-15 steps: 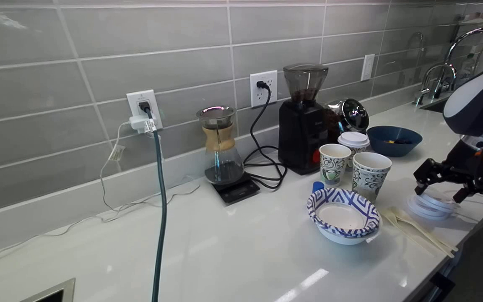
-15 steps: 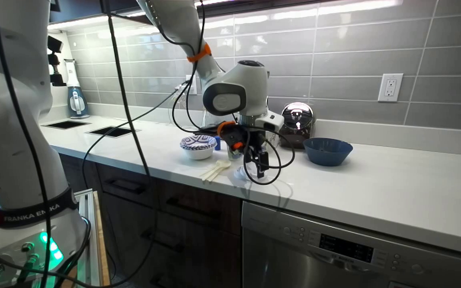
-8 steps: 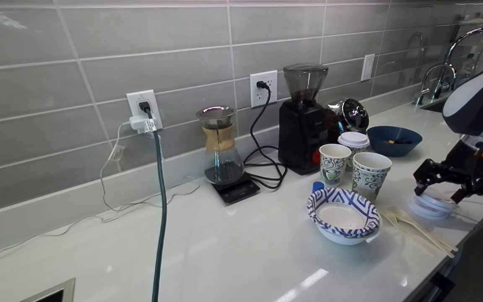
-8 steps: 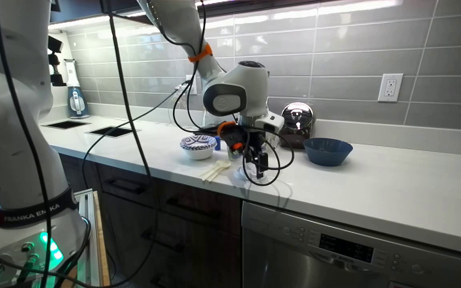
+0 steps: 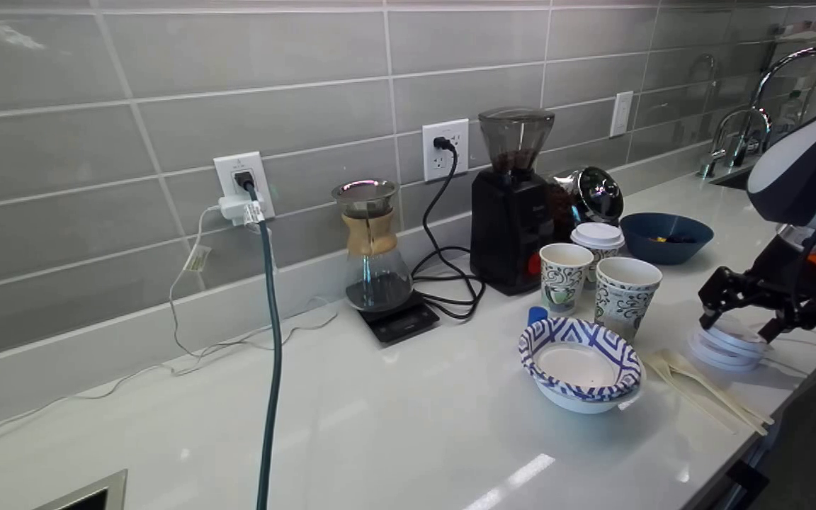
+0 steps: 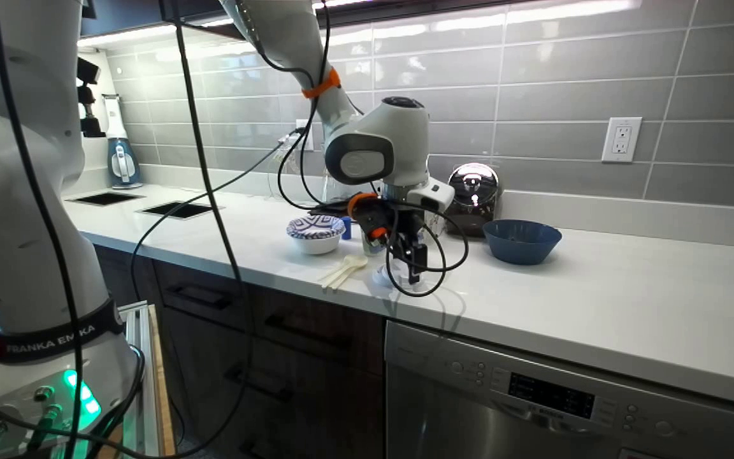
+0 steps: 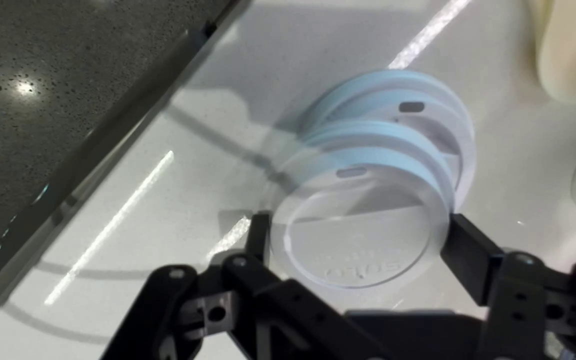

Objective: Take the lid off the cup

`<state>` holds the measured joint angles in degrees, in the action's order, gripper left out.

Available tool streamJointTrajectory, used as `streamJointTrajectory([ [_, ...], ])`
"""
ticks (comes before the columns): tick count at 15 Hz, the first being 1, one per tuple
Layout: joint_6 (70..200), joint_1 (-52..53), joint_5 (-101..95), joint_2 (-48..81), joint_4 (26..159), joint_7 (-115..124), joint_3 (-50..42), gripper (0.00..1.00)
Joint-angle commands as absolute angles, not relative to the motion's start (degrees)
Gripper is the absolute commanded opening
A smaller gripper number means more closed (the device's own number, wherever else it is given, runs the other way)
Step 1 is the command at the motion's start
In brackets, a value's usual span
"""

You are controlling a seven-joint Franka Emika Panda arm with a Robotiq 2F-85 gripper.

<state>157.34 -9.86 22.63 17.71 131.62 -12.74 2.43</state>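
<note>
My gripper [image 5: 739, 326] points down over a small stack of white plastic lids. In the wrist view its black fingers [image 7: 357, 229] are closing in on both sides of the top lid [image 7: 360, 250], the lid. Other lids [image 7: 393, 82] lie partly under it. In an exterior view [image 6: 414, 278] the near finger and cable partly hide the stack. The paper cup with the darker pattern [image 5: 624, 301] stands apart, behind the bowl, uncovered. A paler greenish cup [image 5: 564, 280] stands beside it. Another cup, wearing a white lid [image 5: 597, 235], stands behind them.
Pale spoons [image 5: 709, 389] and a blue-and-white bowl [image 5: 581, 397] lie beside the lids. A dark blue bowl [image 5: 666, 241], a black grinder [image 5: 511, 227] and a glass carafe [image 5: 376, 262] stand towards the wall. The counter edge [image 7: 118, 145] runs close by the stack.
The finger nearer the counter edge has moved slightly inward towards the lid, and the top lid has shifted a little with it. The arm has barely moved.
</note>
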Motion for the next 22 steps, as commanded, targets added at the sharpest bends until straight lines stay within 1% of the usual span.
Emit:
streamJointTrajectory([
  [1, 156.40, -11.06, 24.00, 17.93, 130.88, -12.78, 3.56, 0.85],
  [2, 156.45, -11.09, 24.06, 17.85, 131.00, -12.81, 3.58, 0.86],
  [3, 156.53, -11.11, 24.10, 17.65, 131.20, -12.85, 3.60, 0.85],
  [6, 156.77, -11.17, 24.26, 16.52, 132.22, -13.11, 3.74, 0.87],
  [12, 158.04, -10.71, 24.60, 13.10, 135.86, -13.78, 4.17, 0.85],
  [17, 161.61, -9.83, 23.92, 10.61, 140.18, -13.73, 3.82, 0.83],
  [22, 166.01, -9.35, 24.33, 9.21, 143.66, -15.79, 5.96, 0.85],
])
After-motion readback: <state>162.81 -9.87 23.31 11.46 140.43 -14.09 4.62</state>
